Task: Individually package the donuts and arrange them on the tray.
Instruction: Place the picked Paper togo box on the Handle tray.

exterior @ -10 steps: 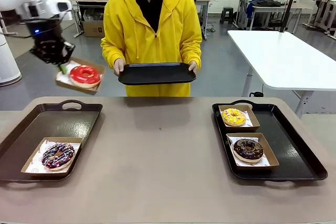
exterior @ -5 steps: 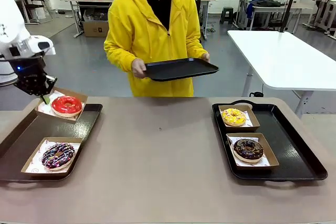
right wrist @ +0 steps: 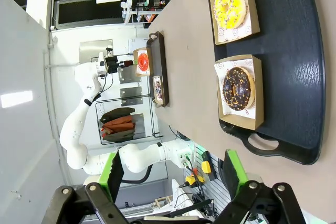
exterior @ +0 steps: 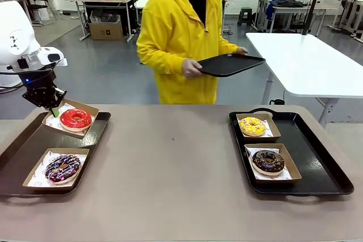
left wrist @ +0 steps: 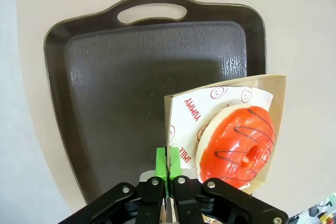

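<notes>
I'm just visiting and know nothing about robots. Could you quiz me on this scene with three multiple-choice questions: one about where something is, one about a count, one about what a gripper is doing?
1. Where is the yellow-iced donut?
A. On the right tray, far box
B. On the left tray
C. On the person's tray

2. How many boxed donuts sit on the right tray?
A. One
B. Two
C. Four

3. What is the left gripper doing?
A. Hanging open over a bare table
B. Shut on a donut itself
C. Shut on the edge of the box that carries the red-glazed donut

Answers:
1. A: it lies in the box behind the chocolate sprinkle donut.
2. B: the yellow-iced one and the chocolate one.
3. C: the green pads pinch the cardboard rim above the left tray.
</notes>
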You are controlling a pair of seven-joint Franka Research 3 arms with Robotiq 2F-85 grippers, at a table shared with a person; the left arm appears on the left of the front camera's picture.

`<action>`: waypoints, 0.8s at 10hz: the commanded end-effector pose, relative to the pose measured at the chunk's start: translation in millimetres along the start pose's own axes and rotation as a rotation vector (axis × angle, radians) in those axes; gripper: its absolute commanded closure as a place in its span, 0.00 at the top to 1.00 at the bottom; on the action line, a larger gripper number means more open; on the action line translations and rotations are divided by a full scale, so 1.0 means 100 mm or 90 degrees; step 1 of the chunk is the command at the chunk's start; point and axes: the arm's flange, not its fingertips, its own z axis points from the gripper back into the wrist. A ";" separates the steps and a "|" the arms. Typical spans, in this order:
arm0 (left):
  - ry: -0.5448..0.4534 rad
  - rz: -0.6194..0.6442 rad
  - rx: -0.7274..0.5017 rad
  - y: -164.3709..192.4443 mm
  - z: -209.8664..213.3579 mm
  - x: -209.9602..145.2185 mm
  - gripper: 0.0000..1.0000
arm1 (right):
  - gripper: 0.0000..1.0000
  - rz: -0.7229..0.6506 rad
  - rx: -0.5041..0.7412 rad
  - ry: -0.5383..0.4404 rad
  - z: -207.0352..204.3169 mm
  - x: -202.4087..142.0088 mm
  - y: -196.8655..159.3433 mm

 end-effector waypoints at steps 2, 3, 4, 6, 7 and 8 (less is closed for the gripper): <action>0.001 0.015 0.002 0.01 0.04 -0.05 0.01 | 1.00 0.002 0.002 0.000 0.00 -0.02 0.02; 0.001 0.015 0.002 0.01 0.04 -0.05 0.01 | 1.00 0.002 0.002 0.000 0.00 -0.02 0.02; 0.001 0.015 0.002 0.01 0.04 -0.05 0.01 | 1.00 0.002 0.002 0.000 0.00 -0.02 0.02; 0.001 0.015 0.002 0.01 0.04 -0.05 0.01 | 1.00 0.002 0.002 0.000 0.00 -0.02 0.02; 0.001 0.015 0.002 0.01 0.04 -0.05 0.01 | 1.00 0.002 0.002 0.000 0.00 -0.02 0.02; -0.001 0.002 0.000 0.01 0.02 0.00 0.01 | 1.00 0.002 0.002 0.000 0.00 -0.02 0.02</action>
